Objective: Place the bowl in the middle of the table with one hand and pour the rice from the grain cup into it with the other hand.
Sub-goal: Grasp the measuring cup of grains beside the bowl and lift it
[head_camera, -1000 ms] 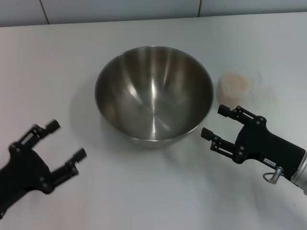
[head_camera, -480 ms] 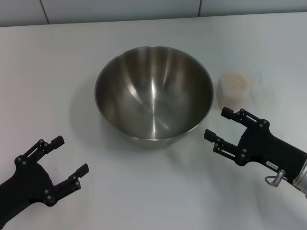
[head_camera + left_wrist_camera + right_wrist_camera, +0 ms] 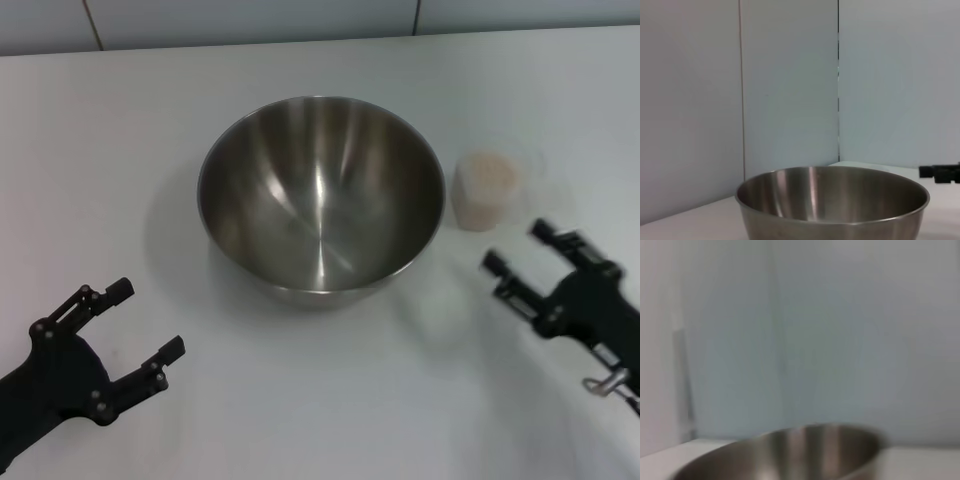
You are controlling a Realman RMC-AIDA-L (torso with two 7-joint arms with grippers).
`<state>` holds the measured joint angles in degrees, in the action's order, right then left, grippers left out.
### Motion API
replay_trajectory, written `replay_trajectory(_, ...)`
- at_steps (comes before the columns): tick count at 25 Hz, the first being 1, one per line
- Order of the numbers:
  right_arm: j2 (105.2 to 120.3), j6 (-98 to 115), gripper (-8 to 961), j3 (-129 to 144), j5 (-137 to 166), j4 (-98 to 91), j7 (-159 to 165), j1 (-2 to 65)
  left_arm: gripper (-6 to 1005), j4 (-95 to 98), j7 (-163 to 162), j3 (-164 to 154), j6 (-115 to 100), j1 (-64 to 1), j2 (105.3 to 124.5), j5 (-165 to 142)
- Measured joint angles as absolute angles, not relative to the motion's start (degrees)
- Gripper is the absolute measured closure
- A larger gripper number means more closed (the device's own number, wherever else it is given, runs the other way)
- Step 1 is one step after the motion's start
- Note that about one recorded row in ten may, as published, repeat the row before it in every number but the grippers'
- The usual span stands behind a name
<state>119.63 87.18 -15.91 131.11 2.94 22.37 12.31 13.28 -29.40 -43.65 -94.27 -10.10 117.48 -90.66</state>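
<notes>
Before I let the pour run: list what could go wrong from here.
1. The grain cup is full of rice and stands close beside the bowl; the open right pincer could tip it while closing in.
2. The cup is small and clear, so a slipping grip could spill grains onto the table.

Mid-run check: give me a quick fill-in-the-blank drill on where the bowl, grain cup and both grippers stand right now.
1. The bowl on the table holds ____ rice.
2. The rice sits inside the ____.
3. The grain cup stands on the bowl's ____ side, as the robot sees it.
4. Both the left gripper and the right gripper are ____, holding nothing.

Missing words: no; grain cup; right; open
</notes>
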Motion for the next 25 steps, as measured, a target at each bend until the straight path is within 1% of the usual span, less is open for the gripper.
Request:
replay_trajectory(1,119.69,85.92,230,-21.56,131.11,5.73,18.09,9.84,152,13.27,-29.41,-43.60,-94.31,-10.14,117.49,-90.65)
replay_trajectory(6,119.87,81.14,232,-32.33,131.11,9.47,13.36,7.18,152,13.27,-29.44,-43.58,-94.41,-10.23,117.51,-90.51)
replay_trajectory(11,119.89,75.66,235,-36.66,131.11,11.18,10.98,7.77,152,13.48,-30.85,-43.52,-94.93,-10.29,117.49,-90.35)
replay_trajectory(25,119.87,72.85,241,-37.64,131.06,10.75,10.79,10.23,152,13.81,-30.81,-43.50,-95.29,-10.28,117.84,-90.16)
